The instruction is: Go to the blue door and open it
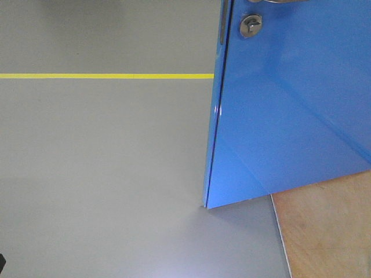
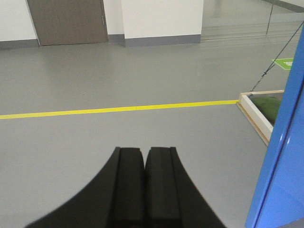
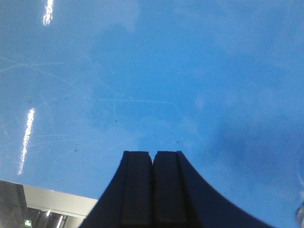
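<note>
You're looking at the blue door (image 1: 290, 116) filling the right half of the front view. Its near edge is meeting the grey floor (image 1: 104, 174) beside a wooden board (image 1: 330, 226), and the lock cylinder (image 1: 251, 25) is showing at the top. Your left gripper (image 2: 144, 159) is sitting with fingers pressed together, holding nothing, pointing toward the yellow floor line (image 2: 118, 109), with the door edge at its right. Your right gripper (image 3: 153, 161) is likewise pinched together, empty, facing the door panel close up.
</note>
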Robot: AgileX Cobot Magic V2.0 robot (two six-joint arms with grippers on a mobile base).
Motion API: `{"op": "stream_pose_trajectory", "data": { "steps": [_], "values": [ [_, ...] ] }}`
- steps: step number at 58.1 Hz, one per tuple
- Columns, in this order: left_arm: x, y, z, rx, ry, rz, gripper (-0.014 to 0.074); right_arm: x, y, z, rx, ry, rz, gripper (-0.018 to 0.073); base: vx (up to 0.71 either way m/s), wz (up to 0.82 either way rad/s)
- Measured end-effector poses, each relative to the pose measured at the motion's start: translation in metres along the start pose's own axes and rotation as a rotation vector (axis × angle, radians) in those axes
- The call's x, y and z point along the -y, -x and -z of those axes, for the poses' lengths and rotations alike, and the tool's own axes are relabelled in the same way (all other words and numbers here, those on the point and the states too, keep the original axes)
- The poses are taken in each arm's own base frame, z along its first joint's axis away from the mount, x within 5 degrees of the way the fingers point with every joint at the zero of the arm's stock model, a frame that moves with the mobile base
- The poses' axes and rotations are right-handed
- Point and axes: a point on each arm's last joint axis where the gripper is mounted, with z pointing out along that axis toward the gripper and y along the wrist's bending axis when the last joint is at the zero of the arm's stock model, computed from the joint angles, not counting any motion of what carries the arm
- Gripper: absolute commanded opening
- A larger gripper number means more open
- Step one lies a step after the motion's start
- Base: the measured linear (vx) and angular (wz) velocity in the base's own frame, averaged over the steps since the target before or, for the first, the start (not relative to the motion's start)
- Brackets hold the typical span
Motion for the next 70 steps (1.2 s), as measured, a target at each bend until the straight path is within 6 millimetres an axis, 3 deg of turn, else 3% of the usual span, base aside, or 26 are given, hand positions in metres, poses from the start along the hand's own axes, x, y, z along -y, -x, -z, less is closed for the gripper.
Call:
{"op": "stream_pose_trajectory", "data": {
  "steps": [70],
  "values": [
    [0.0,0.0,0.0,0.0,0.0,0.0,0.0073,-0.0019,-0.0026,0.0017,-0.028,0.0,-0.004,0.0008,0.12,0.03]
  ]
}}
